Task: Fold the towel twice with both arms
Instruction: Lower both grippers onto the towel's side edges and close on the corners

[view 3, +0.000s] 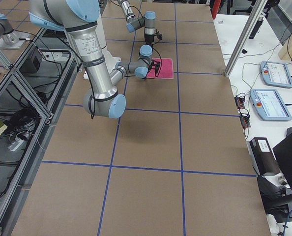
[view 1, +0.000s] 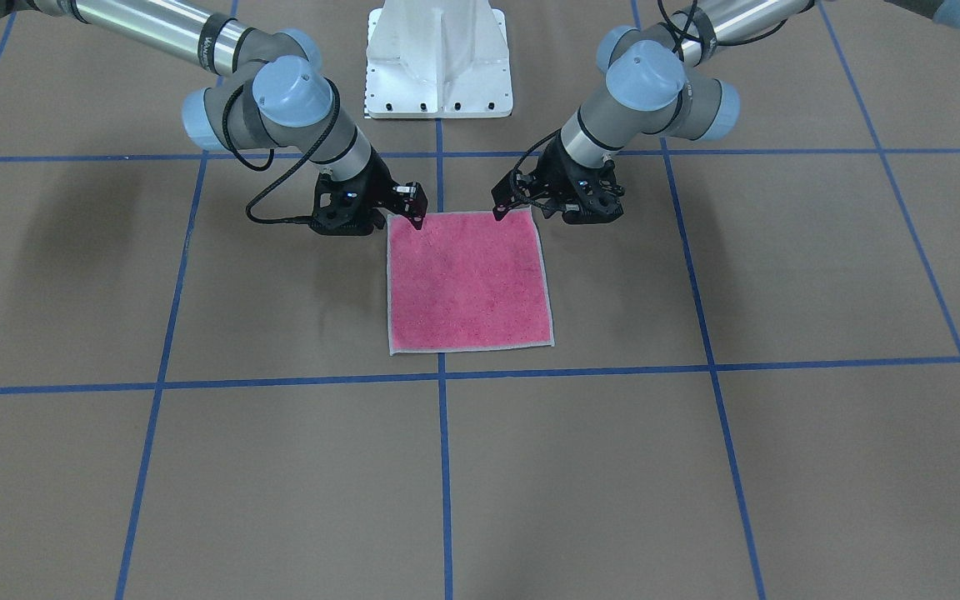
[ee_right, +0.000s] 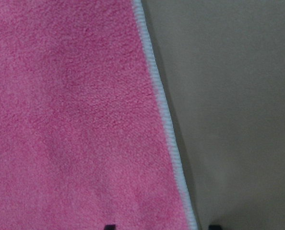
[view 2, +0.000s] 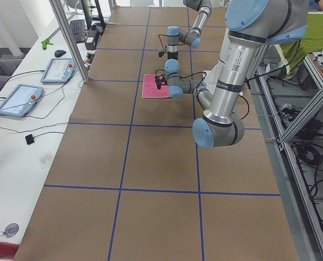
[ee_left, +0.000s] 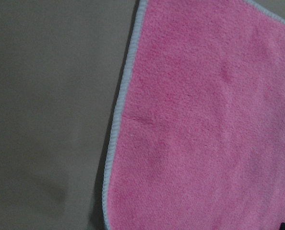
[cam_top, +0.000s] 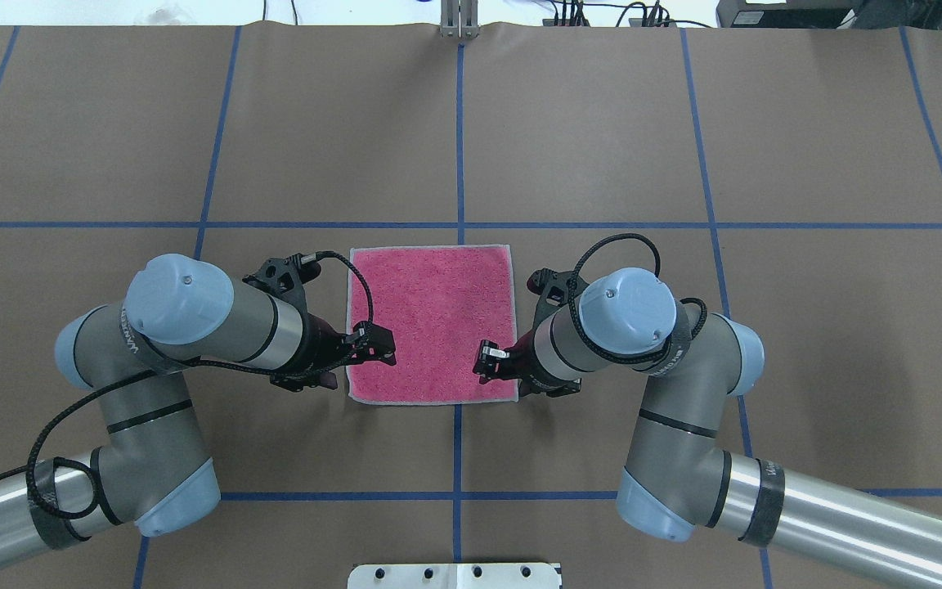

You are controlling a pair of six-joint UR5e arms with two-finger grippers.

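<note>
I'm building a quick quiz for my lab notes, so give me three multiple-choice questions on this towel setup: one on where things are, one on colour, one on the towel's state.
1. Relative to the towel, where are the left gripper and right gripper?
A over its middle
B at the corners nearest the robot's base
C at the far corners

2. Which colour faces up?
A dark grey
B pink
C white

3. How does the towel lie?
A flat, unfolded
B folded once
C folded twice

Key:
1 B, each gripper is at a corner on the base's side.
2 B, the whole top face is pink.
3 A, it is one flat square with its pale edge visible all round.
</note>
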